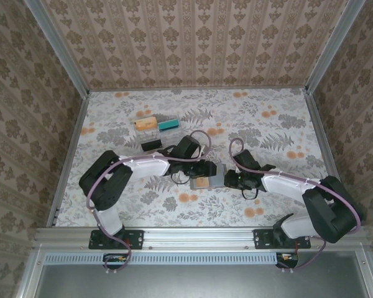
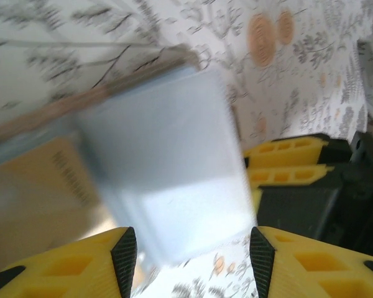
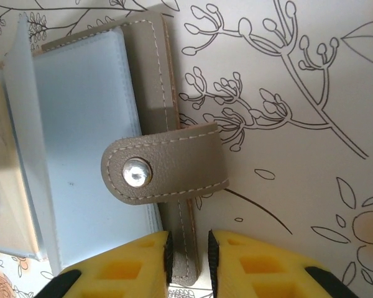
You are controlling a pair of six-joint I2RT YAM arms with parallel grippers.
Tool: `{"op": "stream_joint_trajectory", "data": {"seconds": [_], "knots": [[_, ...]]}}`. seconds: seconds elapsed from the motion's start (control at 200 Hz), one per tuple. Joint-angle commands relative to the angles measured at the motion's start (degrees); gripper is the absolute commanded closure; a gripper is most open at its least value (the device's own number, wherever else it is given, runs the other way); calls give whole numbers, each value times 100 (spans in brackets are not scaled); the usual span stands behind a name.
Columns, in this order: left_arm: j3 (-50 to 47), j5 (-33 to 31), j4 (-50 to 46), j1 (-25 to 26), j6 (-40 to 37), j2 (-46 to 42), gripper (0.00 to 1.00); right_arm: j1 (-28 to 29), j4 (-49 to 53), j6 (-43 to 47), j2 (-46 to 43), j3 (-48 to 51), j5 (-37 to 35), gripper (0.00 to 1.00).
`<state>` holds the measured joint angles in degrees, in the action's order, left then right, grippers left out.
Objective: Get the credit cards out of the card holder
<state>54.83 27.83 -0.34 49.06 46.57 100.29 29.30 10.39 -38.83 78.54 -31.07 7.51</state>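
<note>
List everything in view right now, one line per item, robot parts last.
card holder: one, grey-brown cover with blue-grey sleeves, lying open at the table's centre between the grippers
snap tab: one, grey-brown with a silver stud, on the holder's edge
tan card: one, tan, in the holder's left half
clear tray: one, transparent, rear left of the holder
orange item: one, in the tray
teal item: one, in the tray
black item: one, at the tray's near end
tablecloth: one, white floral
left gripper: one, yellow fingers, a sleeve between them, grip unclear
right gripper: one, yellow fingers, apart over the cover's edge
</note>
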Motion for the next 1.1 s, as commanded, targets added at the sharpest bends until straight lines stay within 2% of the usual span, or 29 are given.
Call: {"op": "stream_joint_trajectory", "data": {"seconds": [0.0, 0.165, 0.475, 1.095], "knots": [[-195, -454, -325, -77, 46, -513, 46, 10, -197, -20, 257, -4, 216, 75], [-354, -877, -801, -98, 103, -671, 46, 12, -209, -11, 273, -6, 238, 76], [-522, -1041, -890, -142, 239, -603, 47, 12, -238, -50, 225, 39, 268, 76], [-434, -671, -669, -108, 195, -196, 49, 13, -207, -46, 232, 31, 271, 76]]}}
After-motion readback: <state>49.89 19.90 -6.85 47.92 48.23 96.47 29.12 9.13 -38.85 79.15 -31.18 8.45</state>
